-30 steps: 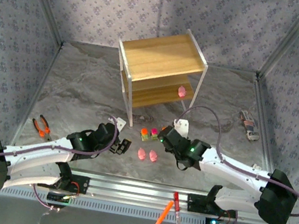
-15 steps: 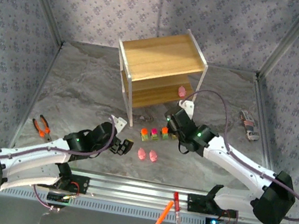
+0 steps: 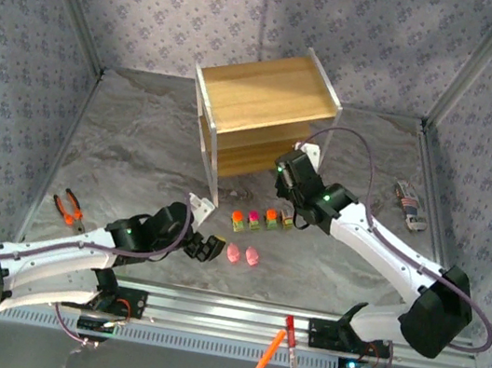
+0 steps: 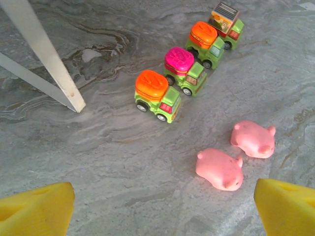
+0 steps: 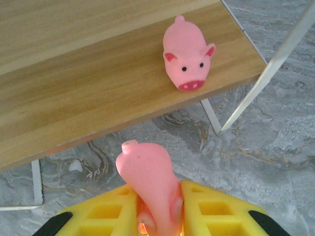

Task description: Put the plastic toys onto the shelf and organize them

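While the right tool [image 5: 157, 209] clamps a pink pig [image 5: 145, 172] at lower centre, short of the shelf [image 5: 74, 98] board where another pig [image 5: 187, 51] sits upper right, placing seems underway: reach forward, set alongside, release; left tool [image 4: 162, 209] open.

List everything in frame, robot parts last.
two-tier light-wood shelf with white metal frame: 1, wood and white, far centre of table.
pink plastic pig toys: 4, pink; one on the shelf's lower board, one gripped, two loose on the table.
yellow-green plastic toy trucks: 4, tops orange, pink, orange, grey; row on table before the shelf.
orange-handled pliers: 1, table left.
marker pens: 2, orange and red, near edge.
small grey striped object: 1, table right; unidentifiable.
grey marbled table: 1.
left claw: 1, yellow pads, open, beside the two loose pigs.
right claw: 1, yellow pads, shut on a pig, facing the lower board.
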Robot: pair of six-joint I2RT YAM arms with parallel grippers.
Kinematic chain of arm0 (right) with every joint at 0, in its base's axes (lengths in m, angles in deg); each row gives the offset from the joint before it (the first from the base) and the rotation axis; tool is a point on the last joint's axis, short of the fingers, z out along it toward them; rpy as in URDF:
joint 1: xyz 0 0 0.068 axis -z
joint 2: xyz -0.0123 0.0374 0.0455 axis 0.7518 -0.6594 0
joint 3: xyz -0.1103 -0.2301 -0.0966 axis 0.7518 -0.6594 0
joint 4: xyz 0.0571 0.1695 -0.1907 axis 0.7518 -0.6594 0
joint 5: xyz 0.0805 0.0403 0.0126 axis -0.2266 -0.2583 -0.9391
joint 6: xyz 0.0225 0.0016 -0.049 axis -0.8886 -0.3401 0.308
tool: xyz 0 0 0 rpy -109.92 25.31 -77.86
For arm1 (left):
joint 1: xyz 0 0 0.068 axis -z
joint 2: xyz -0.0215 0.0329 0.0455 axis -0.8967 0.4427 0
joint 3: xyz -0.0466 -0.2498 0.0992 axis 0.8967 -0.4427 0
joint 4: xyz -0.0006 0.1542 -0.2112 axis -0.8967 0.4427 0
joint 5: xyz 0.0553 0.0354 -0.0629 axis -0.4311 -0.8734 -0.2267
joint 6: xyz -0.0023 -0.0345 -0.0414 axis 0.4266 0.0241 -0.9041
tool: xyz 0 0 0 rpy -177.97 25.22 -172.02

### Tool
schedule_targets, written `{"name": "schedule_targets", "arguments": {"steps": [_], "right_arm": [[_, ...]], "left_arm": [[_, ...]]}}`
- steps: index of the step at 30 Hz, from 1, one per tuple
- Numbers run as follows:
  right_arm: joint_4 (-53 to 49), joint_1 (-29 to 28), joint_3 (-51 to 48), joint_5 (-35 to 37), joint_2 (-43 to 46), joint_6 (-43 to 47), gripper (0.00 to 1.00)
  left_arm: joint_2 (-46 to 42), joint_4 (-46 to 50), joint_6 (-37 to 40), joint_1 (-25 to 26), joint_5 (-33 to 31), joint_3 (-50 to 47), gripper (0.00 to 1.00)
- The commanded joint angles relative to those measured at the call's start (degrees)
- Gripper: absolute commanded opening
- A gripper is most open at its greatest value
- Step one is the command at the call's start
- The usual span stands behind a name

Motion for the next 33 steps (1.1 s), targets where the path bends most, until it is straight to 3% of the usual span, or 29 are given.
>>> {"name": "schedule_targets", "arguments": {"steps": [1, 9, 20, 33], "right_arm": [[1.06, 0.91, 2.26, -0.66, -1.21, 1.38, 0.25], [2.91, 1.95, 5.07, -0.24, -2.95, 2.37, 0.25], [5.18, 3.46, 6.69, -0.32, -5.38, 3.09, 0.25], [6.68, 4.24, 8.66, -1.71, -8.44, 3.43, 0.26]], "left_arm": [[-2.18, 2.35, -0.52, 1.33, 0.17, -0.05, 0.94], [-7.29, 3.73, -0.93, 2.2, 1.01, -1.88, 0.94], [-0.97, 1.08, -0.18, 2.38, 2.24, -0.32, 0.94], [0.1, 1.14, 0.21, 3.17, 1.34, 0.22, 0.94]]}}
